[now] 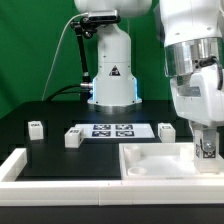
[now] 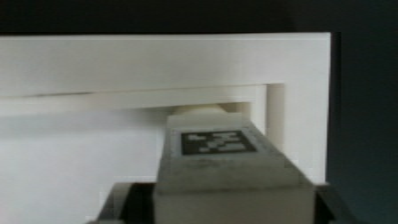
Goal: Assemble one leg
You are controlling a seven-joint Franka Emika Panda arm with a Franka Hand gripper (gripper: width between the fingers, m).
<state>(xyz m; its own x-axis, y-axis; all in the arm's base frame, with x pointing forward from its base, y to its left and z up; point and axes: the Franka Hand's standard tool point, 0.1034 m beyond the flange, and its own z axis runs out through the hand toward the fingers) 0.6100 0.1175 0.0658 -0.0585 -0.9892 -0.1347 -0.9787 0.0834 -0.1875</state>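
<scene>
My gripper point(image 1: 206, 150) is opening around a leg point(image 2: 222, 165), a short white post with a black-and-white tag on its face. The leg is upright over the near right corner of the large white tray-like part point(image 1: 150, 160). In the wrist view the leg fills the space between the dark fingers point(image 2: 135, 205), its far end close to the tray's inner corner point(image 2: 285, 100); I cannot tell whether they touch. Three more legs stand on the black table: one at the exterior view's left point(image 1: 36, 127), one beside the marker board point(image 1: 72, 138), one past the board's right end point(image 1: 166, 130).
The marker board point(image 1: 112, 130) lies flat behind the tray. A white raised border point(image 1: 20, 168) runs along the table's front left. The robot base point(image 1: 110, 70) stands at the back middle.
</scene>
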